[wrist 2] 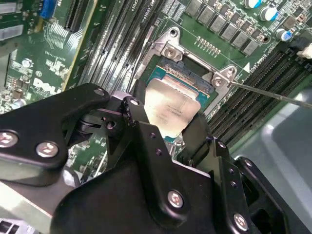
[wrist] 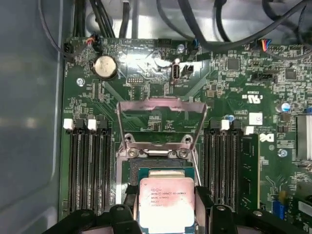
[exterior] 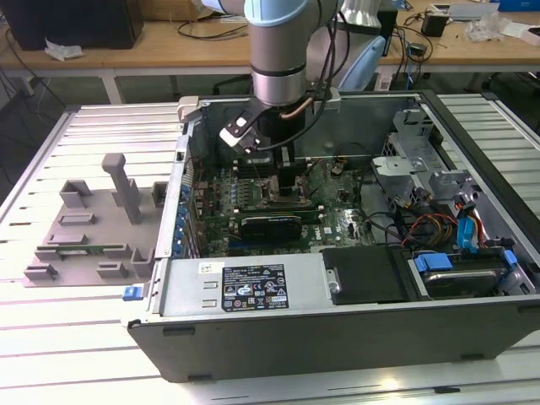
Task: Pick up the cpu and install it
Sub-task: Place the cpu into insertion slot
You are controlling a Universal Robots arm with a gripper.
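Observation:
In both wrist views the cpu [wrist 2: 170,108] [wrist: 165,201], a flat square chip with a shiny silver top, sits low over the open motherboard socket [wrist 2: 187,73] [wrist: 146,168]. My gripper [wrist 2: 163,119] [wrist: 168,214] is shut on it, one black finger [wrist 2: 130,105] against each side. Whether the chip rests in the socket or hovers just above it, I cannot tell. The socket's metal load plate [wrist: 161,122] stands flipped up. In the exterior view the gripper [exterior: 283,181] reaches down into the open computer case [exterior: 253,325] over the green motherboard [exterior: 337,224].
Memory slots [wrist: 87,165] flank the socket on both sides. A thin metal lever [wrist 2: 273,92] sticks out beside the socket frame. Cables and blue drive brackets [exterior: 447,261] fill the case on the exterior view's right. A grey fixture [exterior: 93,219] lies on the table outside the case.

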